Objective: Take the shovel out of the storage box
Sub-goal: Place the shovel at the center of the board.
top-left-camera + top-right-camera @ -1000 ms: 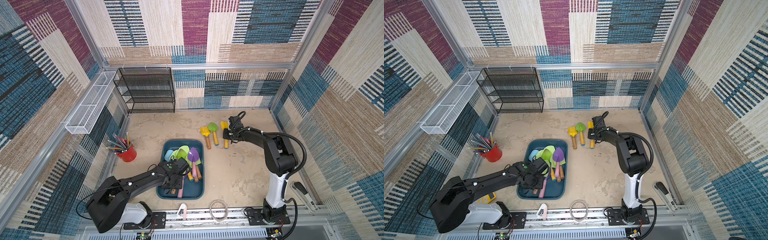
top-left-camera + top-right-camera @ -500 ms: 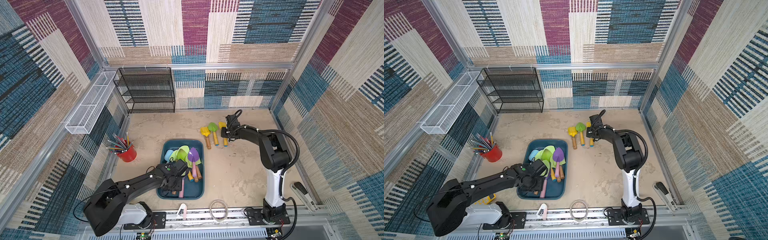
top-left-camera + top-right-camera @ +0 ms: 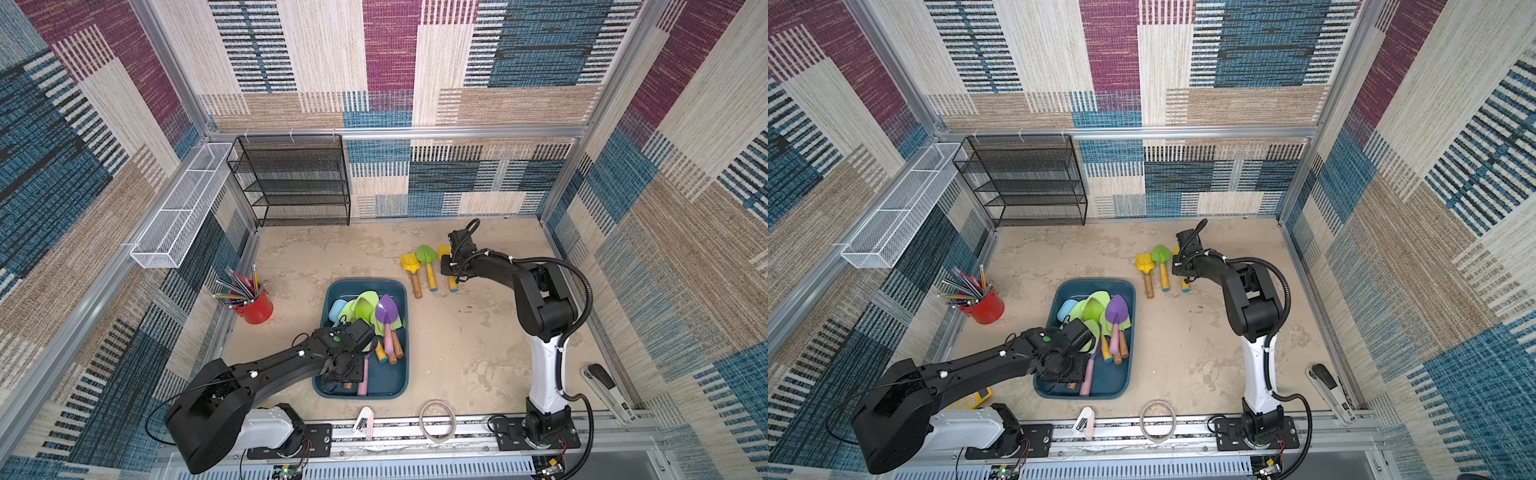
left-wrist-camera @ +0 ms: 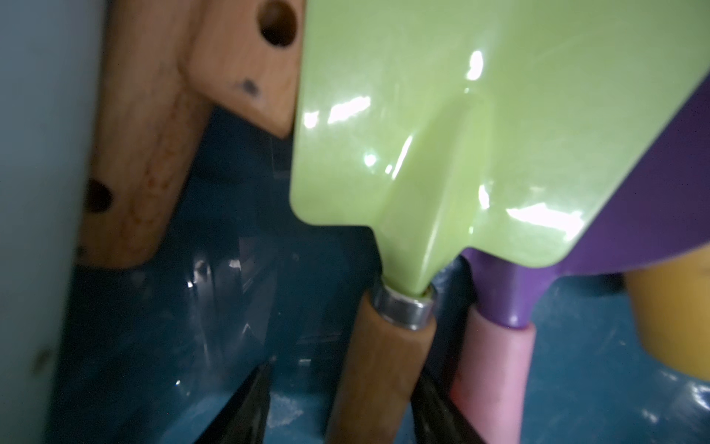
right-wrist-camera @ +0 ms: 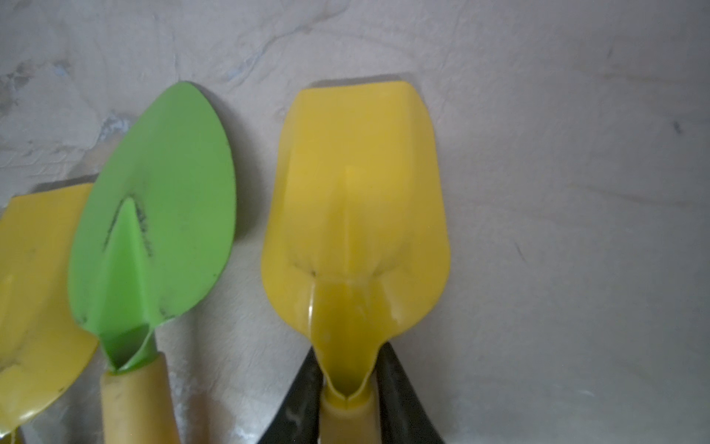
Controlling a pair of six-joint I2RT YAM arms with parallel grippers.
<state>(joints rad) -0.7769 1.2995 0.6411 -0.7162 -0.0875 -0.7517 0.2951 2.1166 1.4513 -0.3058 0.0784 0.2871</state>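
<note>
Your left gripper (image 4: 344, 378) is down in the storage box (image 3: 390, 380), jaws apart astride the handle of the pale green shovel (image 4: 461, 115), gap on one side; your right gripper (image 5: 349, 357) flanks the neck of the yellow shovel (image 5: 357, 192) on the table (image 3: 457, 353) beyond the box, can't tell if clamped.

Storage box (image 3: 390, 380): mid-tabletop (image 3: 457, 353), toward the front; heap of shovels (image 3: 365, 305) in it.
Row of three shovels (image 3: 426, 266): on the tabletop, behind and right of the box.
Pencil cup (image 3: 255, 307): left of the box.
Shelf rack (image 3: 299, 183): back-left corner.
Stapler (image 3: 604, 388): front right.
</note>
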